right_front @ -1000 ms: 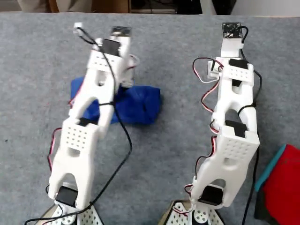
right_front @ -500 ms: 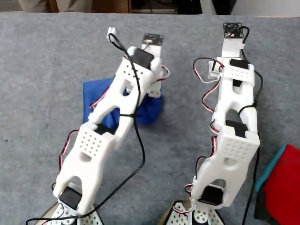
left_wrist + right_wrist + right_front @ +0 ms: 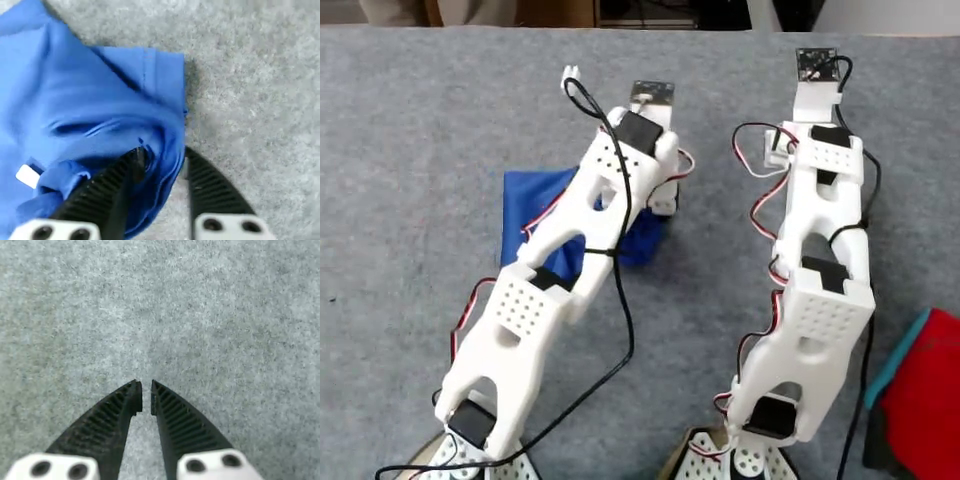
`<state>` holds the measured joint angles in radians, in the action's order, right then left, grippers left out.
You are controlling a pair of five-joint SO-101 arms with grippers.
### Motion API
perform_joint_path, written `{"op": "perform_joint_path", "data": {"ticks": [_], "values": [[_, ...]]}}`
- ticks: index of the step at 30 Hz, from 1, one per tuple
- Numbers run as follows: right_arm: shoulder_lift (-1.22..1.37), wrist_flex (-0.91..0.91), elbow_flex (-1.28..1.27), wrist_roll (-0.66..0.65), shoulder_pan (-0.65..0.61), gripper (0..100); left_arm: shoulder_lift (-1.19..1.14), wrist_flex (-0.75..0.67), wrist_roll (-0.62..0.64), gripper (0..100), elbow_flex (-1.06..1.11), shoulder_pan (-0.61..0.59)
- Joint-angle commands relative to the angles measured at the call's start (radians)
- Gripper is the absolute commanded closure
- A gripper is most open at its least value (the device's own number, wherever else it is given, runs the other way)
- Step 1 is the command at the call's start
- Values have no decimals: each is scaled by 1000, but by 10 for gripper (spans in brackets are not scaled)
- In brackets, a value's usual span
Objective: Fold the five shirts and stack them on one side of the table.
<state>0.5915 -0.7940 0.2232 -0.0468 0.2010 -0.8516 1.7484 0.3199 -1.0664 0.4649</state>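
We saw the blue shirt (image 3: 525, 200) lying on the grey table (image 3: 400, 150), left of centre and toward the far half, well apart from the red fabric. It was loosely bunched rather than flat. In the left wrist view the blue shirt (image 3: 90, 95) showed soft creases, a straight seamed edge against the table (image 3: 250, 75), and a small white label (image 3: 26, 175) near one rumpled end.

The left gripper (image 3: 161, 155) sat low on the shirt's right edge with its claw apart. One finger pressed on the fabric, the other stood just beside the edge, and a fold of blue lay between them. We could not tell whether that fold was actually pinched. The left arm (image 3: 535, 310) stretched diagonally from the near left corner, far and rightward, crossing over the shirt.

The right arm (image 3: 820, 300) reached straight toward the far side, right of the shirt and not touching it. The right gripper (image 3: 145, 399) hung over bare table (image 3: 200, 315), its tips almost together with only a sliver between, holding nothing.

At the near right edge we saw red fabric (image 3: 930, 400) with a teal layer (image 3: 895, 360) beside it.
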Motion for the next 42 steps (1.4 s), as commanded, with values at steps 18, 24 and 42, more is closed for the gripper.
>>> {"op": "perform_joint_path", "data": {"ticks": [18, 24, 42], "values": [[-31, 21, 10, 8, 10, 939, -22, 11, 84, 791, -157, -262], [-31, 21, 10, 8, 7, 939, -74, 11, 87, 791, -100, -256], [-31, 21, 10, 8, 12, 939, -65, 12, 107, 980, -58, -144]]}}
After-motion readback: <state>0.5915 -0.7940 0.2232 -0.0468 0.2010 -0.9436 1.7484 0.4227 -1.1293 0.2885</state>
